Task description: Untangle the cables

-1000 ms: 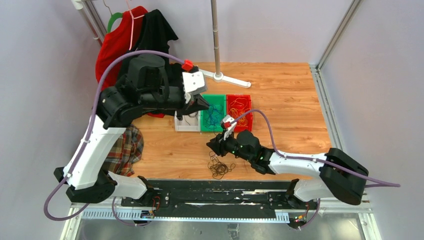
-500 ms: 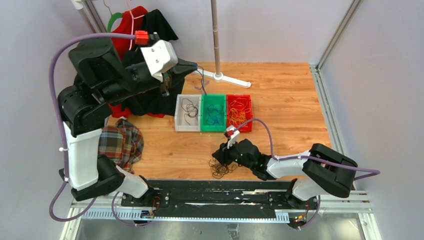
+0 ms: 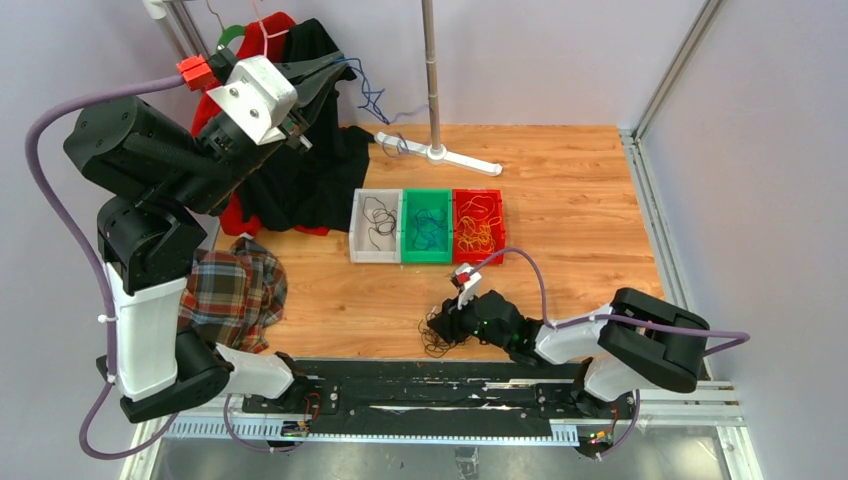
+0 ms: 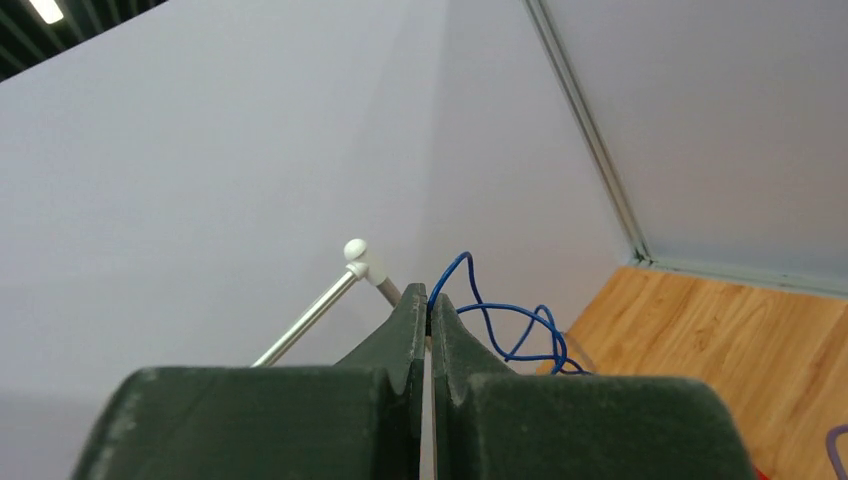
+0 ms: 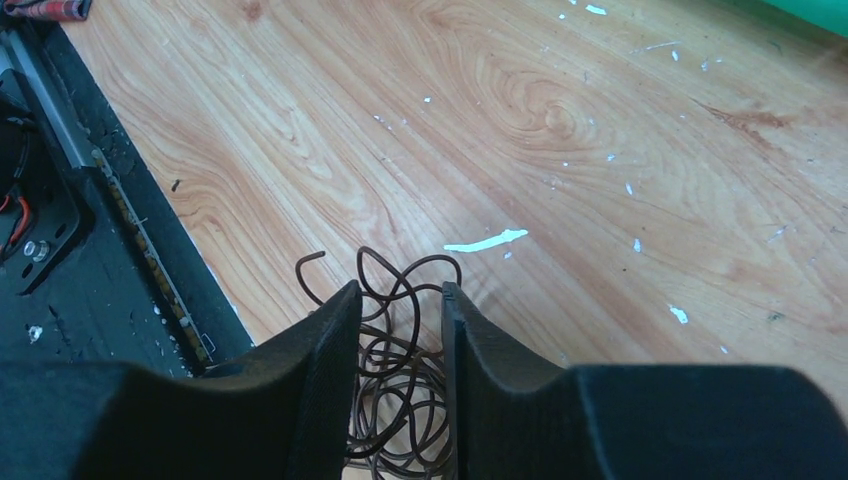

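Left pincer (image 3: 322,68) is raised high over the far-left corner, its jaws pressed together on a thin, curly blue cable (image 3: 372,98). The overhead view shows that cable trailing down toward the desk; the left wrist view shows only its loops springing from the closed tips, against a pale wall and a grey metal rail with a white end cap (image 4: 318,307). Right pincer (image 5: 398,297) is low at the near edge, its jaws a moderate gap apart and straddling a loose tangle of dark cable (image 3: 436,340).

The wood-grain desk (image 3: 580,200) looks clean from above, while the right wrist view shows white flecks and smears on it. A black garment (image 3: 310,180) and a red garment (image 3: 215,115) hang at the far left, with a crumpled plaid shirt (image 3: 235,290) on the desk in front of them; the right wrist view shows only a bit of the shirt. Three plastic bins sit touching in a row mid-desk. The white bin (image 3: 354,225) holds black wires, the green bin (image 3: 427,193) holds blue ones, and the red bin (image 3: 478,192) holds yellow-orange ones. From above the near tangle looks black, but close up its strands are dark brown, with several loops lying between the right fingers.
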Controlling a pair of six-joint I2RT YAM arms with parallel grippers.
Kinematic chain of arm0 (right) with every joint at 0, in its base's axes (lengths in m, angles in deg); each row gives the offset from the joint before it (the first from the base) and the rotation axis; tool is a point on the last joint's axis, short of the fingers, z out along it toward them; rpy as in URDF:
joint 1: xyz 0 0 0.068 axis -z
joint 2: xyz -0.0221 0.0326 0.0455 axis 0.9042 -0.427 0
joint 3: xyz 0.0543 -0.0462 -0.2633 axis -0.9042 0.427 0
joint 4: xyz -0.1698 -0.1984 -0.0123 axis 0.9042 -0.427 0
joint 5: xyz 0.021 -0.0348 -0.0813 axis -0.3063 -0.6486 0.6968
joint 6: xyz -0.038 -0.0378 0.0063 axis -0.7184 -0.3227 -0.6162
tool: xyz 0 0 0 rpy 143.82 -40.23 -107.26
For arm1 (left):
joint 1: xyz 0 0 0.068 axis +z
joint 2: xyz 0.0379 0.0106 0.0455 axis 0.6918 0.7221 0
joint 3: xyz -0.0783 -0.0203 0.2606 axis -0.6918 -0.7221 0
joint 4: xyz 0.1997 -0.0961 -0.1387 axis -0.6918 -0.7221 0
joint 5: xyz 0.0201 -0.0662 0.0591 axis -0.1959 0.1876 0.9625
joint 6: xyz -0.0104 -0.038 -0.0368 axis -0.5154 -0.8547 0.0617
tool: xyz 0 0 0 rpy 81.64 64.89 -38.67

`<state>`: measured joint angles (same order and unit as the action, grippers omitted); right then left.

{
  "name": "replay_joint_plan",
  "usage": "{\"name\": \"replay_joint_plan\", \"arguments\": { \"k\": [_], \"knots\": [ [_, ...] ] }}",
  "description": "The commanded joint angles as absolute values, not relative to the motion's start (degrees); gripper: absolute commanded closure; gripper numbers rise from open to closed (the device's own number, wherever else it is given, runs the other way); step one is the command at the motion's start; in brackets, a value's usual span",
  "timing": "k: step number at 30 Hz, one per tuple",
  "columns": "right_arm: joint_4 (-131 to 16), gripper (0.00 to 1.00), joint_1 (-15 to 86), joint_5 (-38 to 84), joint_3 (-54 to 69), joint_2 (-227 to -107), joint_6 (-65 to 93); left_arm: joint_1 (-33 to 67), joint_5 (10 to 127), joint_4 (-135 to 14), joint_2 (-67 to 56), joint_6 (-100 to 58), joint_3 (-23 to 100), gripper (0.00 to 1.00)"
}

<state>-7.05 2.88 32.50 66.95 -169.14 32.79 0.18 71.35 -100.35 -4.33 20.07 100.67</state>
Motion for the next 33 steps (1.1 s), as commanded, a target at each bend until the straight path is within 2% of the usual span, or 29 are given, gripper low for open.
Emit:
{"name": "replay_joint_plan", "arguments": {
  "k": [1, 7, 11, 18, 22, 33],
  "knots": [
    [-6.19, 0.62, 1.97, 35.41, 68.16, -166.78, 33.15, 0.18, 71.74, -97.66, -6.11, 20.61, 96.75, 1.0],
    [-21.7, 0.43, 1.97, 41.01, 64.56, -151.96, 30.52, 0.18, 70.64, -97.66, -9.79, 18.57, 84.77, 1.0],
    [-29.16, 0.35, 2.06, 45.92, 62.89, -142.49, 28.55, 0.18, 70.01, -97.76, -11.56, 17.17, 74.56, 1.0],
    [-32.65, 0.35, 2.31, 55.69, 62.5, -132.17, 26.13, 0.18, 70.26, -98.61, -9.66, 16.36, 65.88, 1.0],
    [-35.21, 0.37, 2.49, 60.59, 61.99, -131.24, 24.41, 0.18, 72.47, -98.1, -5.69, 17.27, 64.69, 1.0],
    [-38.33, 0.39, 2.91, 64.69, 64.57, -127.55, 25.23, 0.26, 78.01, -95.16, 3.52, 22.38, 63.5, 1.0]
  ]
}}
